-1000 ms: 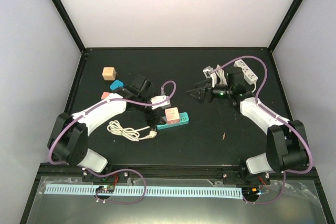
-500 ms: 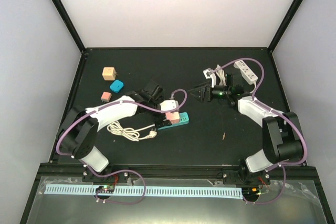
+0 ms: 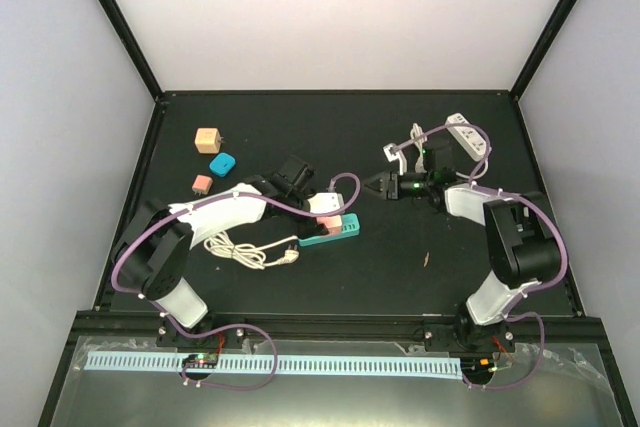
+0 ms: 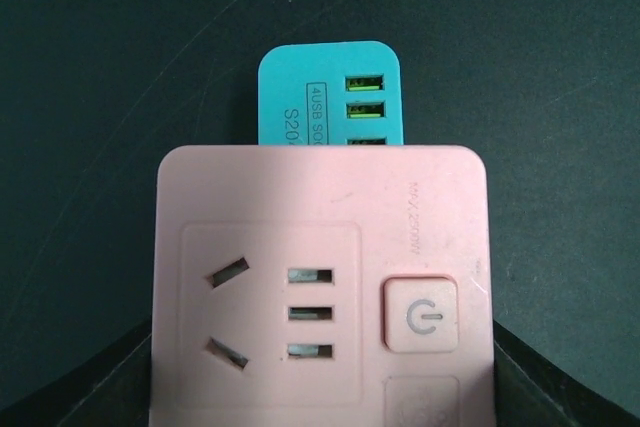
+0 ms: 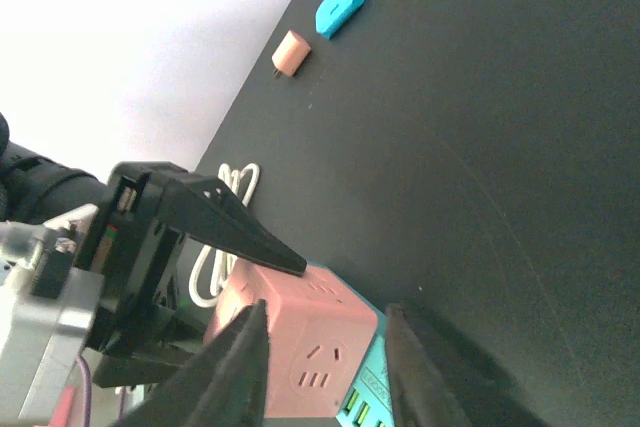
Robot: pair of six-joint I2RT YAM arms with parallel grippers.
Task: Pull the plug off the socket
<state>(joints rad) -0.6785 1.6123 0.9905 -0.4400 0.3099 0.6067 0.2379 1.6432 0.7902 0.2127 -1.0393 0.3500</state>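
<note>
left wrist: pink plug (image 4: 320, 287) over teal socket (image 4: 300, 97) | right wrist: right gripper (image 5: 325, 313) apart; left gripper (image 3: 324, 207) cannot tell

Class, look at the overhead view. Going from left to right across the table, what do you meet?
Tan block → pink plug cube sitting on the teal socket strip → right gripper → white power strip.

Lab test booth: white walls (image 3: 330, 17) enclosing black table (image 3: 400, 277).
</note>
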